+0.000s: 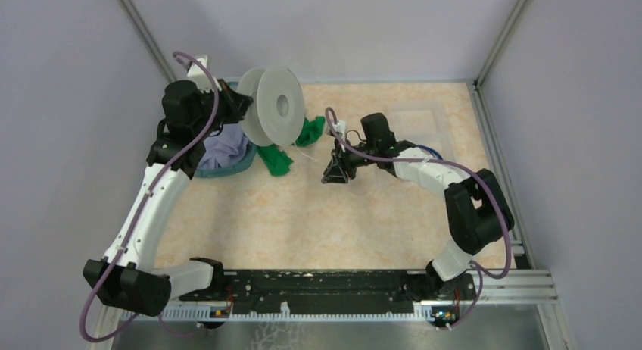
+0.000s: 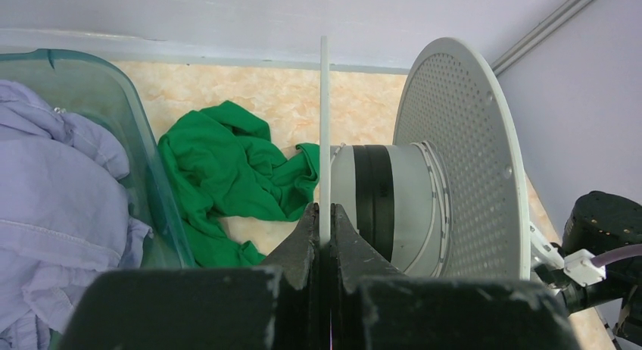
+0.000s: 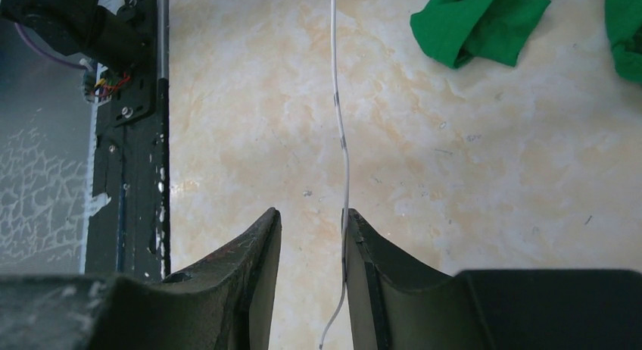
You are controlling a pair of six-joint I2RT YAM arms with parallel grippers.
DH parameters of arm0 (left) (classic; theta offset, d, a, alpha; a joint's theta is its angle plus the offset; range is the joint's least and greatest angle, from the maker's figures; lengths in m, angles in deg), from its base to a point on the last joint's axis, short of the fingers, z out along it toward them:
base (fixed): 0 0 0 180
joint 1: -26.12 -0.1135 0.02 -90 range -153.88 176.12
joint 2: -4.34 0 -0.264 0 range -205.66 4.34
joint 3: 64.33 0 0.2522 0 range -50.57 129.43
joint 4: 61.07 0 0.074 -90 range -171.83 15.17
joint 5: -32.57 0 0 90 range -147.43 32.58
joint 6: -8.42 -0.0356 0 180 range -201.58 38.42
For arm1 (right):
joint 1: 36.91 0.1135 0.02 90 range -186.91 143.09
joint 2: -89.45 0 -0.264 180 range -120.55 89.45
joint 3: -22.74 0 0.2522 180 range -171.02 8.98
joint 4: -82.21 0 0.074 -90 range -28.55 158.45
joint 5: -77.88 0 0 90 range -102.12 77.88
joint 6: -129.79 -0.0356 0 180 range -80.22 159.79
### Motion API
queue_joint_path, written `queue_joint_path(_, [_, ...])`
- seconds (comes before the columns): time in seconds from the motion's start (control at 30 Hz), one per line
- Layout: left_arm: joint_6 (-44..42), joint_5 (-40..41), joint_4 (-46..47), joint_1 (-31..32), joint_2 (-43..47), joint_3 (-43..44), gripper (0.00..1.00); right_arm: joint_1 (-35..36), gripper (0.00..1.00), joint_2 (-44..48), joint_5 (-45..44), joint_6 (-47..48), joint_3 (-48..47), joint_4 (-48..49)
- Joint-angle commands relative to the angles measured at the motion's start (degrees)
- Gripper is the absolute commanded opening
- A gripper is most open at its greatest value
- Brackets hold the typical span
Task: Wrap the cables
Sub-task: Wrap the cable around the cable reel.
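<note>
My left gripper is shut on the thin near flange of a round pale-grey spool, holding it on edge above the table. The spool's core carries a dark band. A hair-thin whitish cable runs down the right wrist view and lies against the inner face of the right finger. Its loose end hangs between the jaws. My right gripper is open over the table's middle. A dark blue cable peeks out behind the right forearm.
A teal bin of lavender cloth stands under the left arm. Green cloth lies beside it and below the spool. A clear flat tray sits at the back right. Walls close in at the left, back and right.
</note>
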Motion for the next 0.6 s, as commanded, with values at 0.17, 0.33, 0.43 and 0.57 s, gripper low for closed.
queue_joint_path(0.17, [3.0, -1.2, 2.5, -2.1, 2.1, 3.9, 0.00, -0.4, 0.36, -2.0, 0.4, 7.9, -1.5, -6.6])
queue_joint_path(0.33, [3.3, -1.8, 2.4, -2.7, 2.2, 4.2, 0.00, -0.5, 0.37, -1.1, -1.1, 9.7, 0.5, -8.3])
queue_joint_path(0.43, [3.3, -1.8, 2.7, -3.0, 2.2, 3.8, 0.00, -0.9, 0.36, -0.2, -2.9, 10.2, 0.7, -9.0])
queue_joint_path(0.57, [3.0, -1.9, 2.8, -3.1, 2.3, 3.5, 0.00, -1.4, 0.35, 0.1, -5.7, 11.1, 0.3, -10.2])
